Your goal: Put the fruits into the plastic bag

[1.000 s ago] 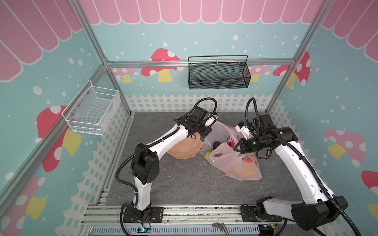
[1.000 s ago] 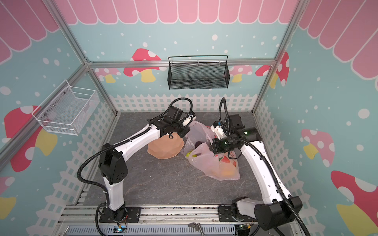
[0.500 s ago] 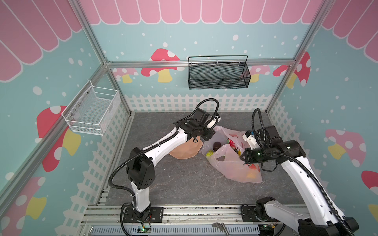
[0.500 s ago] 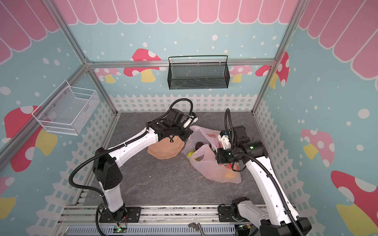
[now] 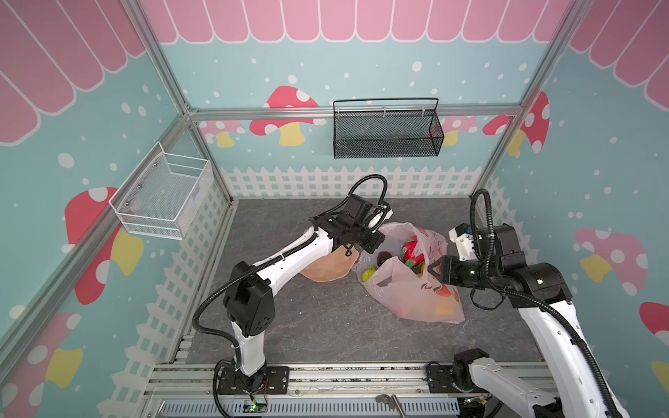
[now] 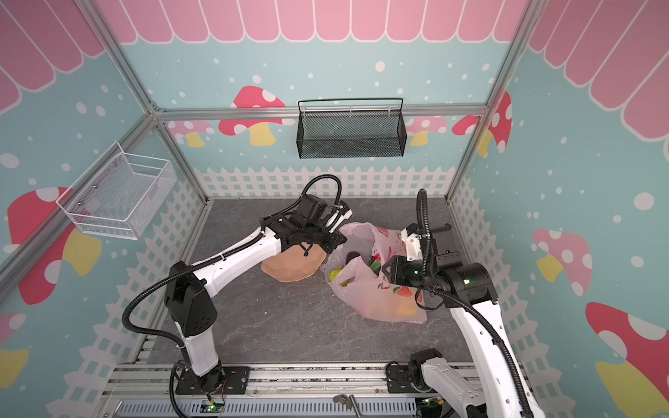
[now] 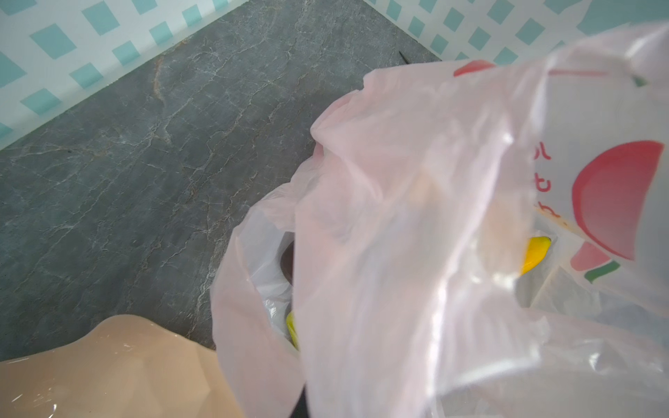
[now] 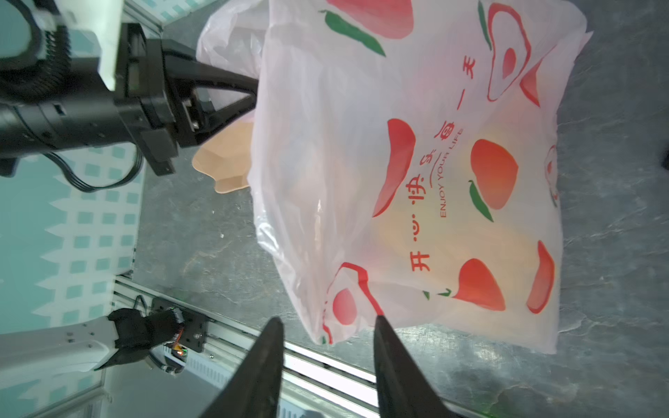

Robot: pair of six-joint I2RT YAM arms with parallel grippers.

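1. In both top views we look steeply down from the front, high over the whole grey stone-patterned floor (image 5: 325,325).
2. Our left wrist camera sits close over the thin translucent pale pink plastic bag (image 7: 416,217).
3. Our right wrist camera faces its printed side, near; all views share it

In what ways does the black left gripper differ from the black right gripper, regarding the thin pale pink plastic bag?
The left gripper is shut; the right gripper is open, jaws apart. The left gripper pinches the rim of the thin pale pink plastic bag and holds it raised; the right gripper holds nothing, its tips beside the bag's corner. Both have black tapered jaws and point toward the bag.
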